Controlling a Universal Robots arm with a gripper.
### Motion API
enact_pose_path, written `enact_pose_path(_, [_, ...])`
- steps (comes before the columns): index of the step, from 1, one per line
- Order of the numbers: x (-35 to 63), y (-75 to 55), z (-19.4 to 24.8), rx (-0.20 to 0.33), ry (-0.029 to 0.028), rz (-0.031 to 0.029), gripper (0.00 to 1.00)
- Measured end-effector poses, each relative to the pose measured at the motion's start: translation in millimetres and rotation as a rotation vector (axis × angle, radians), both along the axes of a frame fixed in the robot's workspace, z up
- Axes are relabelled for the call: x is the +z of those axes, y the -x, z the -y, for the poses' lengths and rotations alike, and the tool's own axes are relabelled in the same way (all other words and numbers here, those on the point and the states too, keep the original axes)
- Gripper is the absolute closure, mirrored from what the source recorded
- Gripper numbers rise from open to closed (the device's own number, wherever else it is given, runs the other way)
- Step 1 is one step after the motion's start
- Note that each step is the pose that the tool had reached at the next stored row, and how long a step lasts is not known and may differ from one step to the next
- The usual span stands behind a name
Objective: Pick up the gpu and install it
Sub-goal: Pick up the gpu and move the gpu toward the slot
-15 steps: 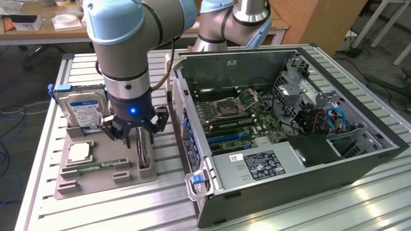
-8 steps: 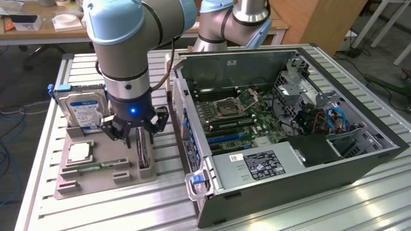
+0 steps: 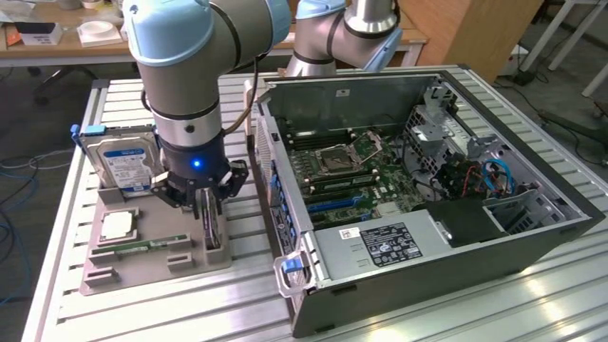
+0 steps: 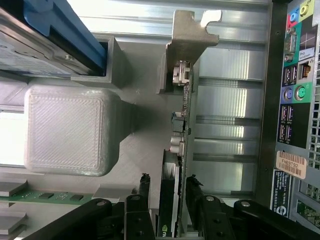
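The gpu (image 3: 212,229) stands on edge in a slot of the grey printed holder (image 3: 156,267), on the exterior view's left of the open computer case (image 3: 428,192). My gripper (image 3: 203,208) is down over it, one finger on each side. In the wrist view the gpu (image 4: 172,200) runs between my fingertips (image 4: 145,181), its silver end bracket (image 4: 187,42) at the far end. My gripper (image 4: 168,180) is open: one finger is close against the card and a narrow gap shows at the other.
The holder also carries a hard drive with a blue label (image 3: 119,160), a processor (image 3: 116,225) and a green memory stick (image 3: 142,246). The case's rear port panel (image 4: 295,100) is close beside the card. A second arm (image 3: 352,28) stands behind the case.
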State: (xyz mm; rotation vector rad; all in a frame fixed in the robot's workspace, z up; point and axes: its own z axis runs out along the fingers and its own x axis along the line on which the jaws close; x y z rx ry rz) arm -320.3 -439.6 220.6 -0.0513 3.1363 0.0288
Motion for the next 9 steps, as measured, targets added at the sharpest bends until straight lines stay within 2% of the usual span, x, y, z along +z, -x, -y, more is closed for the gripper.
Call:
enact_pose_path(1, [0.0,0.0,0.0,0.000,0.0000,0.0000,0.58])
enact_pose_path(9, [0.0,0.0,0.0,0.000,0.0000,0.0000,0.58])
